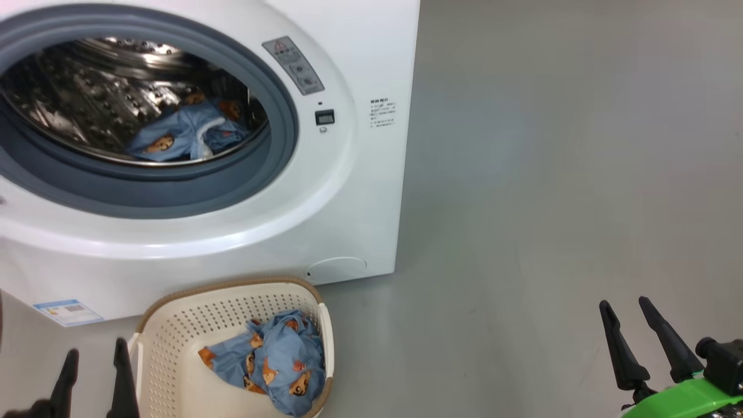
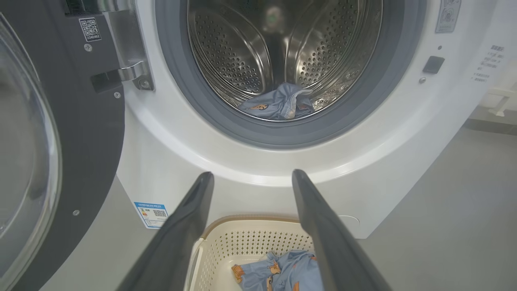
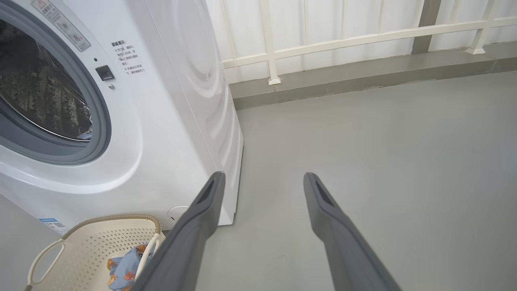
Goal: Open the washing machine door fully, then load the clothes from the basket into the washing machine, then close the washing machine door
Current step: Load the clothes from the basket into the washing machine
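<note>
The white washing machine (image 1: pixel 348 191) stands with its door (image 2: pixel 60 141) swung open to the left, black rim and glass bowl facing me. One blue bear-print garment (image 1: pixel 186 133) lies in the steel drum (image 2: pixel 282 48). More of the clothes (image 1: pixel 273 360) lie in the cream basket (image 1: pixel 174 337) on the floor in front of the machine. My left gripper (image 1: pixel 96 354) is open and empty just left of the basket, above it in the left wrist view (image 2: pixel 252 178). My right gripper (image 1: pixel 626 305) is open and empty over bare floor, far right of the basket.
Grey floor (image 1: pixel 551 174) stretches to the right of the machine. A white railing (image 3: pixel 343 40) on a low kerb runs along the back wall behind the machine. The open door takes up the space left of the machine's front.
</note>
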{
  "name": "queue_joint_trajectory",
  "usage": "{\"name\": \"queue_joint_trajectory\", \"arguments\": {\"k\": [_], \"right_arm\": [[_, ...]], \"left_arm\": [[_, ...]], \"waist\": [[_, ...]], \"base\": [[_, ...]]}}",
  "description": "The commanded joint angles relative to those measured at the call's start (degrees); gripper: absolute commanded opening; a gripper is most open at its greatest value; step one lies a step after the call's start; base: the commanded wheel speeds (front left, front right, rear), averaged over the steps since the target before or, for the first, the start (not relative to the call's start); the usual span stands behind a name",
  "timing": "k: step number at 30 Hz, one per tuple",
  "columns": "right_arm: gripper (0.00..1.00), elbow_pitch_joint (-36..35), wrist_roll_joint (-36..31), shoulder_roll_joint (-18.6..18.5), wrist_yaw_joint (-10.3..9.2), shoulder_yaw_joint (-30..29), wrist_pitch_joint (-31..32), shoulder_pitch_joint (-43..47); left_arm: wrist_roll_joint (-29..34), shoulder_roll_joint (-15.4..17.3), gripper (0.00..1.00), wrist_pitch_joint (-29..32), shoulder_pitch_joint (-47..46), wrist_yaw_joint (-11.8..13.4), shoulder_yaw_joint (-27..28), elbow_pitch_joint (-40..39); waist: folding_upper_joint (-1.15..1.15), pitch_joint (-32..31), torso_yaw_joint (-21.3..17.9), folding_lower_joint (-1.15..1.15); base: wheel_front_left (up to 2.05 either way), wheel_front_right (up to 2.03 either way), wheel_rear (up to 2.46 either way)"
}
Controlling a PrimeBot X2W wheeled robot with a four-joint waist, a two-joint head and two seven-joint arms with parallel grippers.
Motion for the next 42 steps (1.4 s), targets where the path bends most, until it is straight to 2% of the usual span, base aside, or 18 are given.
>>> {"name": "queue_joint_trajectory", "arguments": {"k": [1, 14, 23, 32, 42], "right_arm": [[1.00, -1.76, 0.39, -1.62, 0.16, 0.63, -0.68, 0.83], [1.00, -2.14, 0.25, -1.52, 0.16, 0.35, -0.68, 1.26], [1.00, -2.57, 0.26, -1.06, 0.16, 0.52, -0.68, 0.17], [1.00, -3.22, 0.00, 0.74, 0.16, 1.26, -0.68, -3.08], [1.00, -3.79, -0.50, 3.56, 0.16, 2.08, -0.68, -8.17]], "left_arm": [[0.48, 0.50, 1.00, -0.36, 1.07, -0.14, 2.53, -2.92], [0.53, 0.15, 1.00, -0.36, 3.08, -0.14, 2.87, -5.11], [-0.33, -0.17, 1.00, -0.36, 2.23, -0.14, 0.84, -2.67], [-2.17, -0.13, 1.00, -0.36, -1.90, -0.14, -5.16, 5.68], [-7.55, 2.06, 1.00, -0.36, -15.61, -0.14, -15.07, 22.95]], "waist": [[0.00, -1.13, 0.08, 0.00], [0.00, -1.13, -0.13, 0.00], [0.00, 0.71, -0.30, 0.00], [0.00, 6.32, -1.30, 0.00], [0.00, 15.79, -2.63, 0.00]], "base": [[0.00, 0.00, 0.00], [0.00, 0.00, 0.00], [0.00, 0.00, 0.00], [0.00, 0.00, 0.00], [0.00, 0.00, 0.00]]}}
